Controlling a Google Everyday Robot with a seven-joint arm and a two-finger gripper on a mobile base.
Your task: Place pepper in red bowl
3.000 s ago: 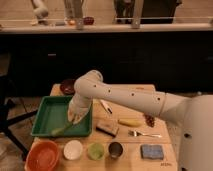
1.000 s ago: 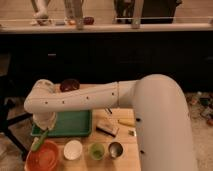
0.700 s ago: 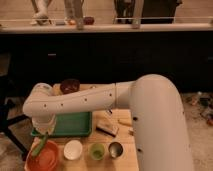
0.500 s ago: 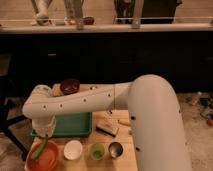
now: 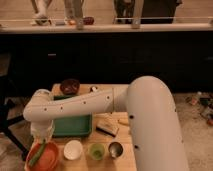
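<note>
The pepper (image 5: 37, 154) lies inside the red bowl (image 5: 50, 159), at the front left corner of the table (image 5: 125, 160). The gripper (image 5: 41, 136) hangs right above the bowl, just over the top end of the pepper. A small white bowl (image 5: 73, 149) sits next to the red bowl. A green tray (image 5: 72, 126) is behind them, partly under the big white arm (image 5: 100, 102).
</note>
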